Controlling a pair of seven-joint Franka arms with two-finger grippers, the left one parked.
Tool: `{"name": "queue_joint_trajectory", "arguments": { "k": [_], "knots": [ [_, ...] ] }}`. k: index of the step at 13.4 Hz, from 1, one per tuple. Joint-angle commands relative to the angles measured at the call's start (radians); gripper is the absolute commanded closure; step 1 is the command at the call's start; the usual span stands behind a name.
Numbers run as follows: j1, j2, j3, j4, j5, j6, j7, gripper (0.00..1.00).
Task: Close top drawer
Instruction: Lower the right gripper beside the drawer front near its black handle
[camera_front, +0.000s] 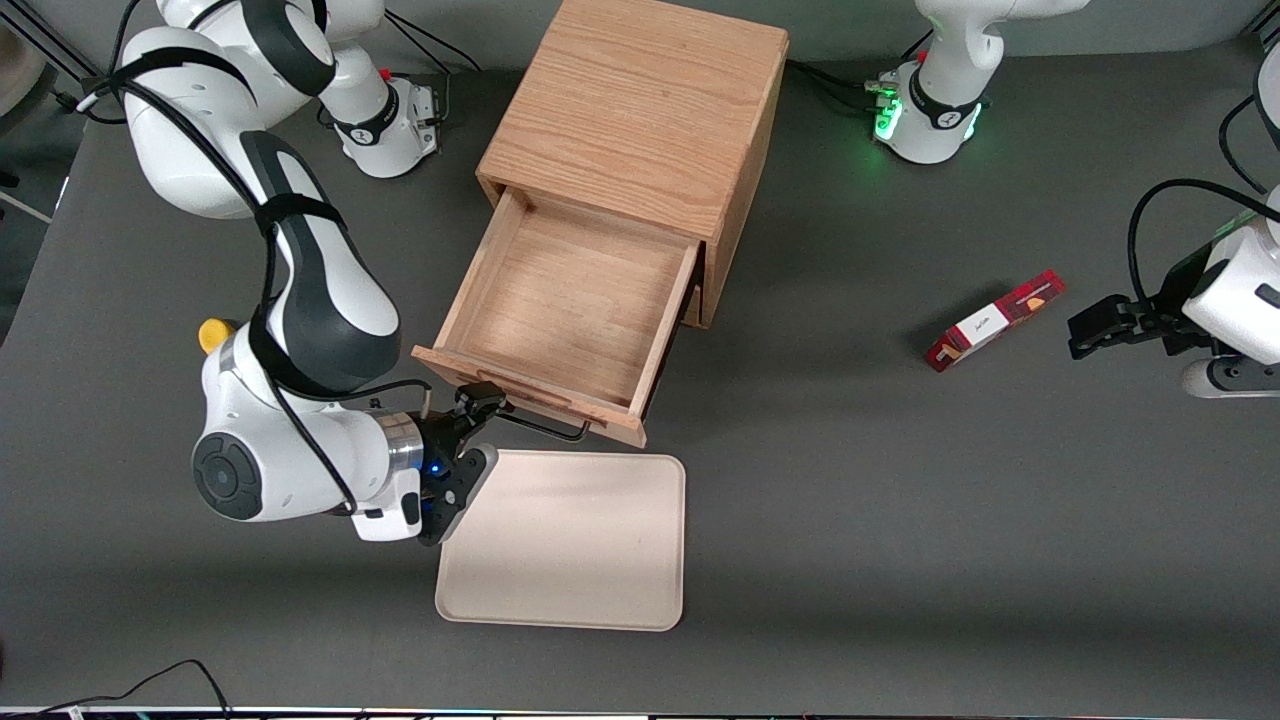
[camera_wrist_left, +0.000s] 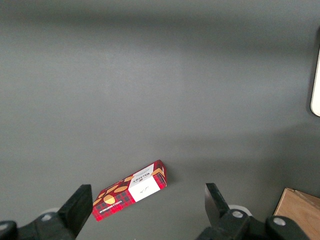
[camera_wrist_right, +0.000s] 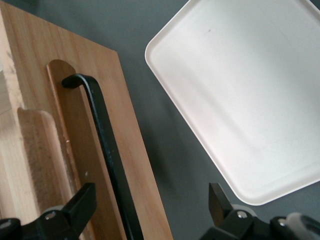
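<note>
The top drawer, a shallow light-oak tray, stands pulled far out of the boxy wooden cabinet and is empty. Its black wire handle runs along the drawer front, which faces the front camera. My right gripper is open, right in front of the drawer front at the handle's end toward the working arm's side. In the right wrist view the gripper straddles the handle and the drawer front, with the fingers apart and not clamped on it.
A cream tray lies on the table just in front of the drawer, nearer the front camera, also in the right wrist view. A red snack box lies toward the parked arm's end. A yellow object peeks out by my arm.
</note>
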Motion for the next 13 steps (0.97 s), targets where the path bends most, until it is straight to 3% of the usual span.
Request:
{"name": "queue_joint_trajectory", "arguments": {
  "k": [1, 13],
  "knots": [
    [0.004, 0.006, 0.002, -0.015, 0.003, 0.036, 0.024, 0.0],
    [0.015, -0.001, 0.016, -0.097, -0.087, 0.05, 0.027, 0.0]
  ]
}}
